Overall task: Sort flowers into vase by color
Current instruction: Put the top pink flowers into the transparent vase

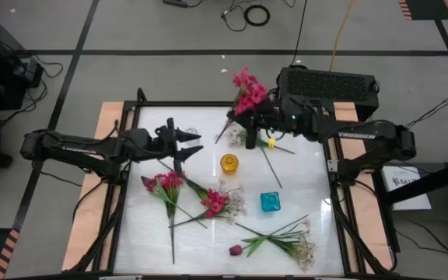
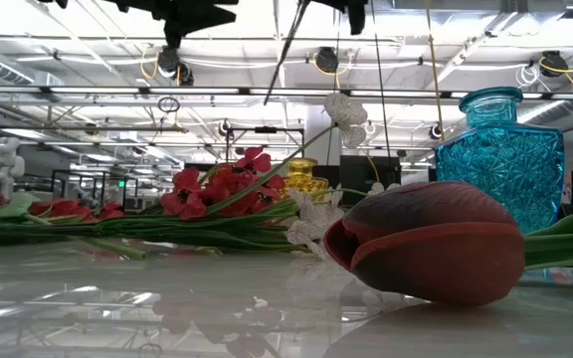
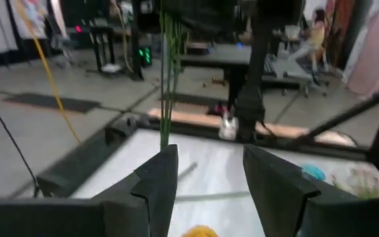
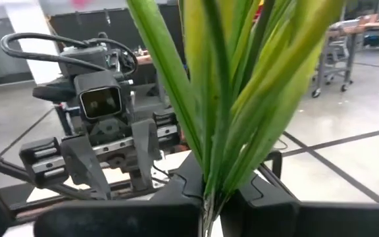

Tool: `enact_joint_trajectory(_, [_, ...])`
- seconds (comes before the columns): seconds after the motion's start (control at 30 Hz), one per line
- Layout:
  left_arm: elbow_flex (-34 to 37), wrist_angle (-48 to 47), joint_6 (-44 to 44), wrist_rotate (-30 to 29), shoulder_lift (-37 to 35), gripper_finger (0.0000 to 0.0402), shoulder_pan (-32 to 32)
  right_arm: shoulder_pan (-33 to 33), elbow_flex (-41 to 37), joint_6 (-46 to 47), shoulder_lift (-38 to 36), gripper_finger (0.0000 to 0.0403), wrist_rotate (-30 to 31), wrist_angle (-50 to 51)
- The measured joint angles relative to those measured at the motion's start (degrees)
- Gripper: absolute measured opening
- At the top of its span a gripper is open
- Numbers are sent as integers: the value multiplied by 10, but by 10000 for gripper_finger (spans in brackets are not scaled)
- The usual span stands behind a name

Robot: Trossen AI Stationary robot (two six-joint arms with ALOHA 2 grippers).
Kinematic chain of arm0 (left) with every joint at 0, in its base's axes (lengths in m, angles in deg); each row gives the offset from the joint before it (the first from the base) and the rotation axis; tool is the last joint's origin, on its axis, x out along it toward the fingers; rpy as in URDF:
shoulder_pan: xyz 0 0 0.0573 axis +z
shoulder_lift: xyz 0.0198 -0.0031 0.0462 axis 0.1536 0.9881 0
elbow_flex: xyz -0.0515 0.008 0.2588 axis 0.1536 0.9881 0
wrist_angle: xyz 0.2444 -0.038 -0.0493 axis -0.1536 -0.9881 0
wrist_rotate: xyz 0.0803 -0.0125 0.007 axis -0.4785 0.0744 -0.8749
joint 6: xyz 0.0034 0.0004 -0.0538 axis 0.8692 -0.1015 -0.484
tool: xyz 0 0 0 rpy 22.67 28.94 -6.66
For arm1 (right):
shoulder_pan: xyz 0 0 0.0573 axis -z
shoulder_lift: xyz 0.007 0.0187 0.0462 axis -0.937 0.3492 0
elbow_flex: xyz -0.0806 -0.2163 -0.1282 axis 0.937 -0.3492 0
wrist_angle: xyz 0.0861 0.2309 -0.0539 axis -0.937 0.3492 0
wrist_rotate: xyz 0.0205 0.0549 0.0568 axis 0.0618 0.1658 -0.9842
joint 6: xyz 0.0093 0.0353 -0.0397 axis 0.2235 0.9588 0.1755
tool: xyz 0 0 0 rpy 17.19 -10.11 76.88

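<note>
High view shows the right gripper [image 1: 249, 118] at the far edge of the desk [image 1: 201, 241], its jaws pressed together on the green stems of a magenta-pink sprig [image 1: 247, 92], blossoms raised above the arm. Right wrist view confirms the pinch: the stems and leaves [image 4: 232, 99] rise straight out from between the dark fingers [image 4: 262, 197]. Judged from this, the sprig is held low on the stem so the cut end can be steered into a vase mouth.

Left gripper [image 1: 187, 145] hovers over the far-left part of the desk, jaws spread and holding nothing; it faces the right arm, possibly placed to steady or receive the stems.

2 vases stand mid-desk: a yellow vase [image 1: 229, 163] and a blue vase [image 1: 270, 202], both without flowers. Unsorted stock lies flat: 2 further pink sprigs [image 1: 166, 183] and [image 1: 215, 202], white sprigs [image 1: 302, 247], and 2 maroon tulip buds [image 1: 236, 250]. Sorting has barely begun.
</note>
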Motion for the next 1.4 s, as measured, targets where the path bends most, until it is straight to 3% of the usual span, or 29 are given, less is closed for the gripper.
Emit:
enact_joint_trajectory(0.17, [0,20,11,-6,-17,193,18,14,78,2,66,8,-41,41])
enact_joint_trajectory(0.5, [-32,-20,40,1,-51,282,78,27,191,-47,175,8,-54,79])
enact_joint_trajectory(0.6, [-38,-24,55,5,-59,297,96,37,208,-55,190,8,-86,84])
enact_joint_trajectory(0.8, [-45,-24,19,106,-55,304,148,44,245,-54,230,8,-140,124])
enact_joint_trajectory(1.2, [-56,-36,12,175,-41,304,225,43,283,-63,258,9,-140,130])
enact_joint_trajectory(1.4, [-56,-14,11,264,-15,284,251,42,283,-65,258,9,-140,131])
